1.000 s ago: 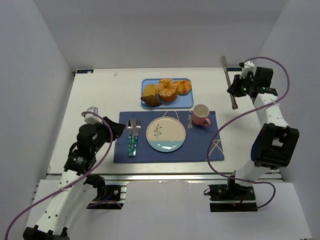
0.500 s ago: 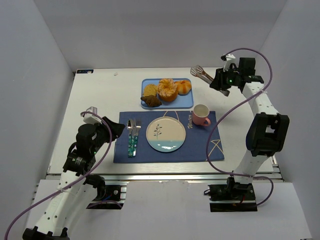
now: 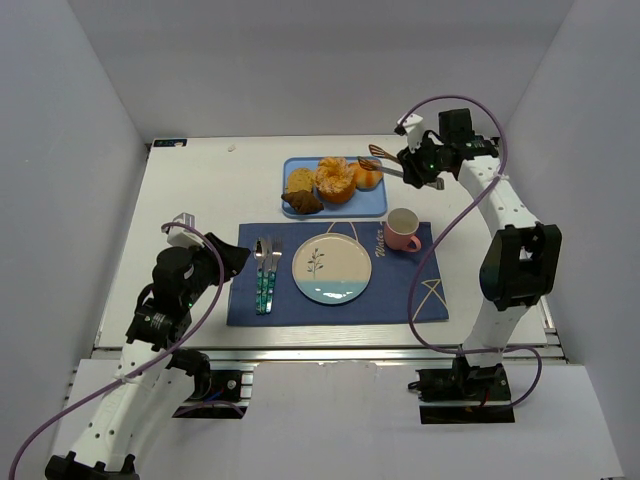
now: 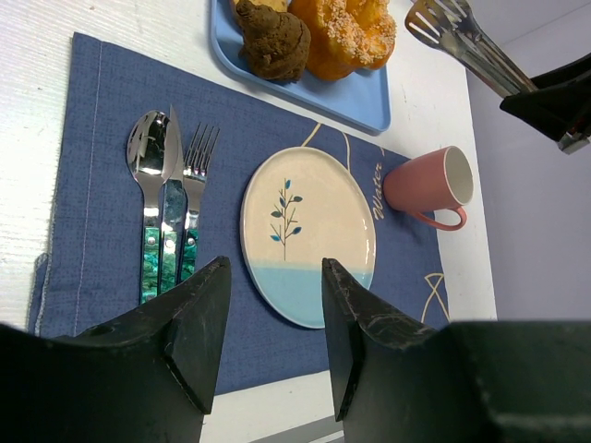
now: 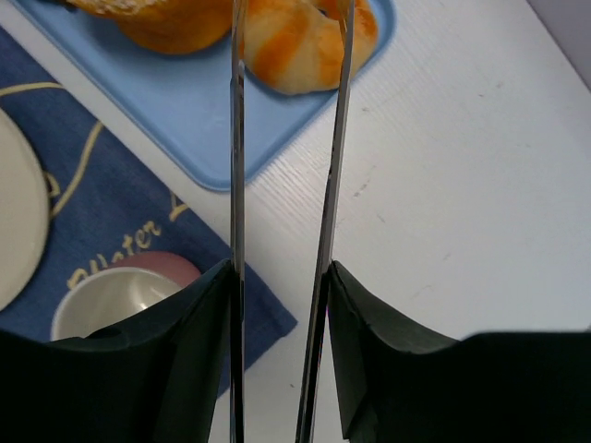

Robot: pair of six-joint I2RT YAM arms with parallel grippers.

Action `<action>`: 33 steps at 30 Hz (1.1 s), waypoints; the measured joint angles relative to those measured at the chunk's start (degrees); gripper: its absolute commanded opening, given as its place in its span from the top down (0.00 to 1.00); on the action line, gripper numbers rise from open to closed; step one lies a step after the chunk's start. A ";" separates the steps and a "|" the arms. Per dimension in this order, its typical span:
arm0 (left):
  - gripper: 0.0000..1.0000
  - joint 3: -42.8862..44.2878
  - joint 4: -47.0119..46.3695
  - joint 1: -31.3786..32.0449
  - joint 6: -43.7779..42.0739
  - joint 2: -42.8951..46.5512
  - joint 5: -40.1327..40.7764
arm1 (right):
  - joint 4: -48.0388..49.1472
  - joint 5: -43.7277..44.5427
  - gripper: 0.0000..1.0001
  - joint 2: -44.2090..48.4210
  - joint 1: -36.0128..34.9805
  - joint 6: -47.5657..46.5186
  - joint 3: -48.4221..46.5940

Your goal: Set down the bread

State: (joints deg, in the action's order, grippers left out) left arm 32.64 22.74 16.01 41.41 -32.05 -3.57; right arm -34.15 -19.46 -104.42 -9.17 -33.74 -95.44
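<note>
Right wrist: our right gripper [image 5: 277,286] clamps tongs [image 5: 236,185], blades narrowly parted and empty, over the bun [image 5: 295,41] at the tray's [image 5: 199,120] right edge.

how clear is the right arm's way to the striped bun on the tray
Likely yes: the right gripper holds the tongs open, their arms framing the striped bun at the corner of the tray, with nothing in between.

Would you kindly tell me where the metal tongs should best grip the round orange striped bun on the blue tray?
Probably across its widest middle, coming from the right end of the blue tray: the round orange striped bun sits outermost there, and the metal tongs in the right gripper point at it, arms apart.
</note>
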 measured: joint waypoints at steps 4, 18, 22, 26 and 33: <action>0.46 0.00 0.00 0.00 0.02 0.02 0.00 | -2.01 2.86 0.51 -1.51 0.46 -4.07 -2.45; 0.46 0.00 -0.04 0.00 0.04 0.00 0.00 | -6.51 8.28 0.45 -2.51 -2.19 -17.94 -2.62; 0.46 0.00 -0.02 0.00 0.04 0.00 0.02 | -6.43 9.62 0.44 -3.45 -3.15 -19.56 -2.62; 0.46 0.00 0.00 0.00 0.04 0.04 0.04 | -6.25 11.30 0.44 -4.55 -3.65 -20.83 -2.62; 0.46 0.00 0.00 0.00 0.22 0.33 0.13 | -4.94 13.55 0.43 -5.57 -3.93 -22.27 -2.62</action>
State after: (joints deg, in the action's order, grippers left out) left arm 32.64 22.74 16.01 41.63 -31.73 -3.44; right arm -39.09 -5.91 -110.00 -13.10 -56.01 -98.06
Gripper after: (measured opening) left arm 0.540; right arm 0.570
